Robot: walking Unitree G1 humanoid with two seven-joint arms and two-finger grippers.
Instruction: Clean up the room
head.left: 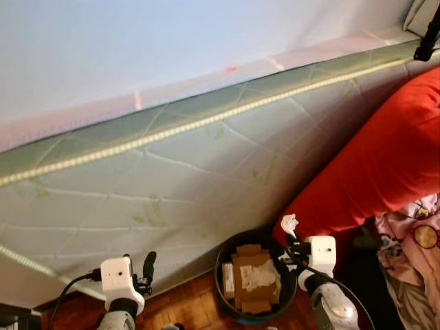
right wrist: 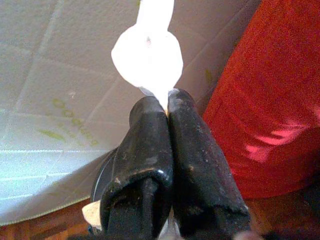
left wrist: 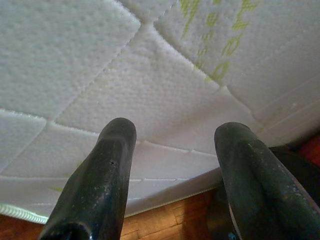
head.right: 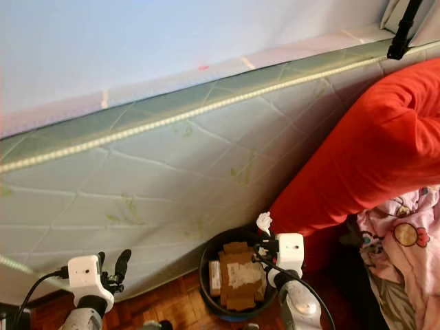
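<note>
At the lower edge of the frame, the right gripper (head.left: pixel 291 230) is pressed together, pinching a crumpled white tissue (right wrist: pixel 148 52) by its twisted tail, right at the rim of the dark bin (head.left: pixel 223 265) holding cardboard scraps (head.left: pixel 253 275). The wad looks feather-light and soft, probably paper; a pinch at any fold will hold it. At lower left the left gripper (left wrist: pixel 172 165) is spread and empty. Behind rises the quilted mattress (head.left: pixel 172 179), with a red cushion (head.left: pixel 385 165) at right.

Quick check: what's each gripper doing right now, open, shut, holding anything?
Left gripper: open, empty, near the mattress.
Right gripper: shut on a white wad of paper, beside the bin.
</note>
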